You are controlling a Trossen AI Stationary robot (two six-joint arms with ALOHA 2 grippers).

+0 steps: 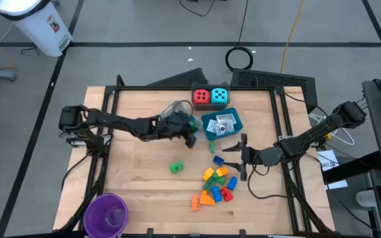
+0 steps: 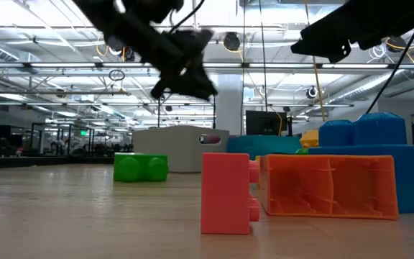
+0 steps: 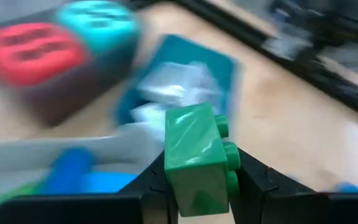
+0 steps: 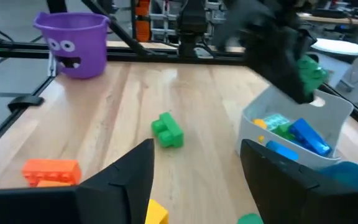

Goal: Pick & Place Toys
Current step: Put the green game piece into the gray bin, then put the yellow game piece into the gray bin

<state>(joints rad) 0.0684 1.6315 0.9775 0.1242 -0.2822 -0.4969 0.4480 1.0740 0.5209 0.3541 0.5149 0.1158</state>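
My left gripper [image 1: 190, 130] hangs above the table's far middle, shut on a green brick [image 3: 197, 158]. It is over the near edge of a pale grey tray [image 4: 297, 134] that holds blue and green bricks. Beyond it sit a blue tray [image 1: 221, 124] with white packets [image 3: 169, 90], a red die [image 1: 202, 96] and a cyan die [image 1: 220, 96]. My right gripper [image 4: 194, 168] hovers open to the right of centre, holding nothing. Another green brick [image 1: 176, 168] lies flat on the wood. A pile of yellow, blue, orange and red bricks [image 1: 217, 185] lies near the front. My left gripper pinches the green brick between its two fingers, one on each opposite side [image 3: 174, 177]. The fingers [image 3: 257, 183] slant downward from the table's left. The brick's studs [image 3: 229, 155] point sideways. The brick is lifted clear of the table and the trays.
A purple cup [image 1: 106, 215] stands at the front left corner. An orange brick [image 4: 51, 171] lies apart from the pile. Black frame rails [image 1: 104, 132] run along the table's sides. Bare wood stretches over the left half.
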